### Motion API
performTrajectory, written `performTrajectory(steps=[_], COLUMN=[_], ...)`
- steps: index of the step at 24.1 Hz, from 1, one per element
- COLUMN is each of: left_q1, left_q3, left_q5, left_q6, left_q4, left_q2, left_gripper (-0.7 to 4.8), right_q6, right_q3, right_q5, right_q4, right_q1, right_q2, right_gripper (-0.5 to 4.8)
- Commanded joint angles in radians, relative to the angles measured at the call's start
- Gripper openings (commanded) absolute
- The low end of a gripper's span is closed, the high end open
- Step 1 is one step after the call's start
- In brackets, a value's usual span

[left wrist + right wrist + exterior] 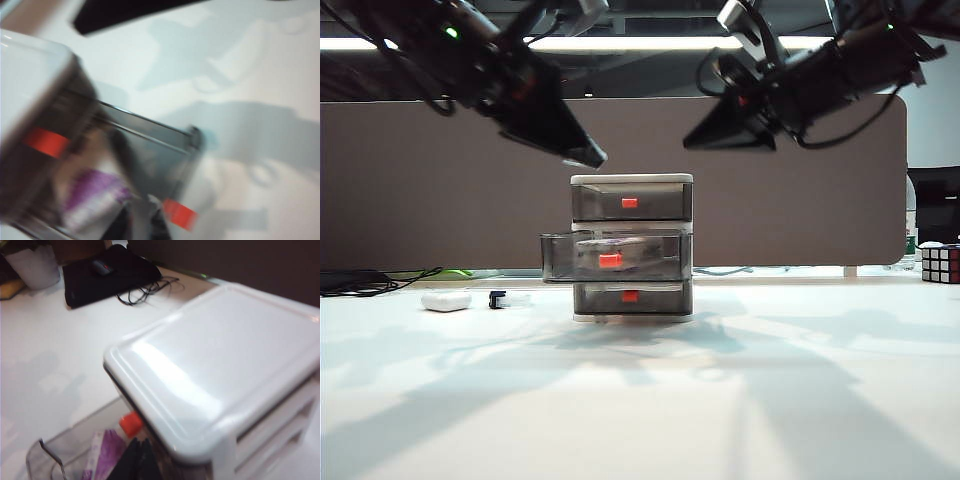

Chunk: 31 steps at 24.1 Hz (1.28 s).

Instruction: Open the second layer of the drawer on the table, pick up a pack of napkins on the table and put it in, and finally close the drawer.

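From across the table, the left gripper [588, 157] and right gripper [705, 138] hover above the cabinet [632, 248], both shut and empty. The middle drawer [615, 257] stands open with the pack of napkins [612, 244] inside. At the right wrist, the pack [106, 452] lies beside the fingertips. Push squarely on the handle [611, 261].

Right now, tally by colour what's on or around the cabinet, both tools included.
Red-orange drawer handles: 3
Smoky-grey drawers: 3
Purple-label pack of napkins, in the open second layer: 1
White oval case: 1
Black tools, left tool and right tool, above the cabinet: 2
Total: 10
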Motion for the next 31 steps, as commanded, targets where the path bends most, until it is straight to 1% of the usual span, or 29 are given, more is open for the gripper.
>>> performTrajectory(steps=[1, 4, 5, 6, 7, 11, 13, 14, 20, 23, 27, 31], left_q1=[0.002, 0.002, 0.002, 0.002, 0.002, 0.002, 0.002, 0.002, 0.002, 0.002, 0.002, 0.002], left_q3=[-0.005, -0.007, -0.007, -0.007, -0.007, -0.006, -0.007, -0.007, -0.007, -0.007, -0.007, -0.007], left_q5=[0.064, 0.061, 0.060, 0.061, 0.061, 0.061, 0.060, 0.060, 0.043, -0.002, -0.040, -0.077], left_q6=[0.000, 0.021, 0.021, 0.021, 0.020, 0.019, 0.016, 0.016, 0.011, 0.006, -0.026, -0.029], left_q4=[-0.207, -0.272, -0.266, -0.255, -0.222, -0.181, -0.160, -0.149, -0.063, -0.009, 0.068, 0.133], left_q2=[-0.004, 0.026, 0.062, 0.079, 0.118, 0.177, 0.198, 0.200, 0.203, 0.205, 0.209, 0.219], left_gripper=[-0.06, -0.06, -0.06, -0.06, -0.06, -0.06, -0.06, -0.06, -0.06, -0.06, -0.06, -0.06], right_q6=[-0.002, 0.007, 0.008, 0.008, 0.008, 0.005, 0.004, 0.003, 0.000, -0.008, -0.053, -0.071], right_q3=[0.063, 0.147, 0.214, 0.246, 0.317, 0.445, 0.537, 0.554, 0.566, 0.565, 0.565, 0.565], right_q5=[-0.006, -0.006, -0.006, -0.005, -0.010, -0.010, -0.010, -0.004, 0.007, 0.043, 0.050, 0.052], right_q4=[0.020, 0.010, -0.011, -0.020, -0.041, -0.093, -0.129, -0.136, -0.171, -0.216, -0.258, -0.270], right_q1=[0.002, 0.002, 0.003, 0.011, 0.016, 0.040, 0.060, 0.071, 0.083, 0.083, 0.082, 0.082], right_q2=[0.024, 0.076, 0.119, 0.142, 0.193, 0.288, 0.367, 0.385, 0.425, 0.433, 0.436, 0.436], right_gripper=[-0.04, -0.05, -0.05, -0.05, -0.05, -0.05, -0.05, -0.05, -0.05, -0.05, -0.04, -0.05])
